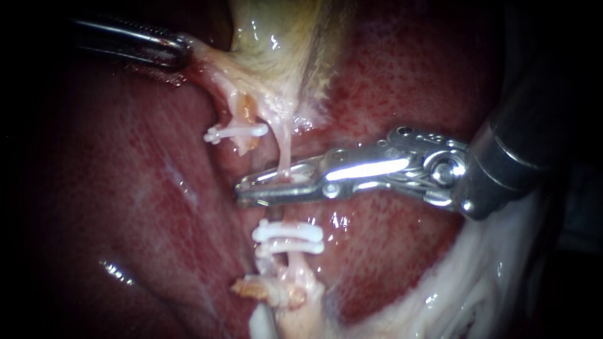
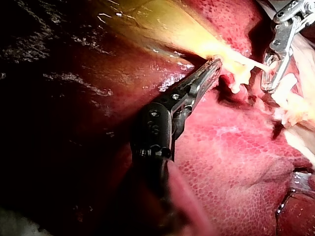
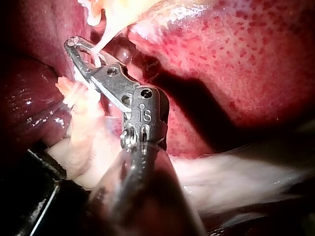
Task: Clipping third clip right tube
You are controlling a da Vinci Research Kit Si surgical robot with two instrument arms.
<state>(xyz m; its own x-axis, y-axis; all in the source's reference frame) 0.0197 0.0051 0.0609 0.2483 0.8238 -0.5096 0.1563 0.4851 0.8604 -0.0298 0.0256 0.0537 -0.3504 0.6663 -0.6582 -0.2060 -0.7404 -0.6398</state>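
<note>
Two clips [image 1: 287, 231] stacked low centre on right tube [image 1: 284, 147]; right instrument [image 1: 245, 191] level from right, pincer narrowly parted astride it; left instrument [image 1: 185, 51], upper left, clamping pale tissue [image 1: 213, 69].

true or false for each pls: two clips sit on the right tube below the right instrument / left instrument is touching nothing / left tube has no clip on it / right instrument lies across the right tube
1. In the endoscope view, two white clips sit on the right tube, below the right instrument. True.
2. The left instrument touches nothing. False: it is clamped on the pale lower edge of the gallbladder.
3. The left tube has no clip on it. False: one white clip lies across it.
4. The right instrument lies across the right tube, between the gallbladder and the two white clips. True.
</note>
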